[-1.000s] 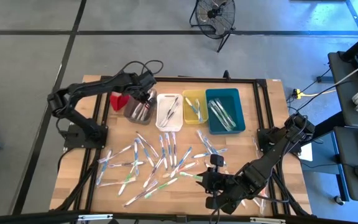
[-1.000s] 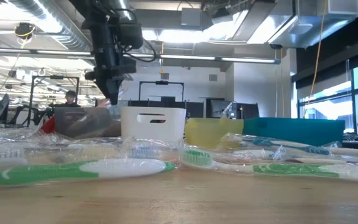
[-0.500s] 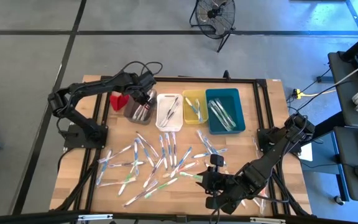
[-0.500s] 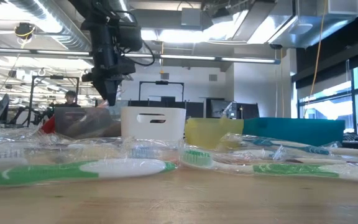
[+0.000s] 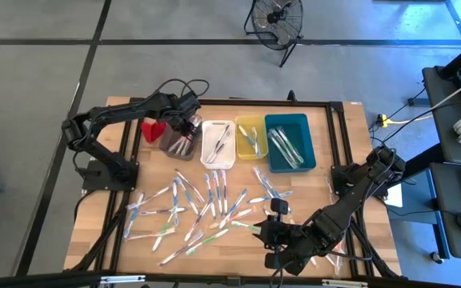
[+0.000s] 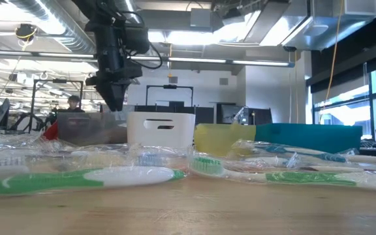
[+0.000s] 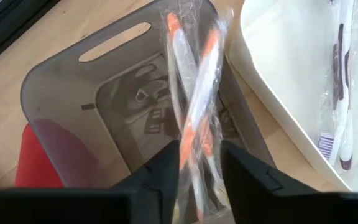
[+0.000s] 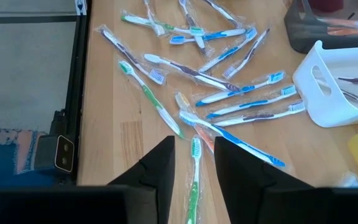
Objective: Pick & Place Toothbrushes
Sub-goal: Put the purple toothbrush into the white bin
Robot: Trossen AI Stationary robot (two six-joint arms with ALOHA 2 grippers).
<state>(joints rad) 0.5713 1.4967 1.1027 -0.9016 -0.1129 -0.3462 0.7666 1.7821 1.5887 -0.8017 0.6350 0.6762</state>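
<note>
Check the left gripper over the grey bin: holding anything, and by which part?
Cannot tell for sure. An orange-and-white wrapped toothbrush stands between the left gripper's fingers above the grey bin, its lower end in the gap; the fingers look parted, so it may be just released.

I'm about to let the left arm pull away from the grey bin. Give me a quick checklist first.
1. Left gripper over the grey bin: ok.
2. Orange toothbrush in its wrapper, between the fingers, pointing down into that bin: ok.
3. Toothbrush fully let go: cannot tell.
4. White bin beside it undisturbed: ok.
5. Right gripper high over the loose toothbrushes, holding nothing: ok.
</note>
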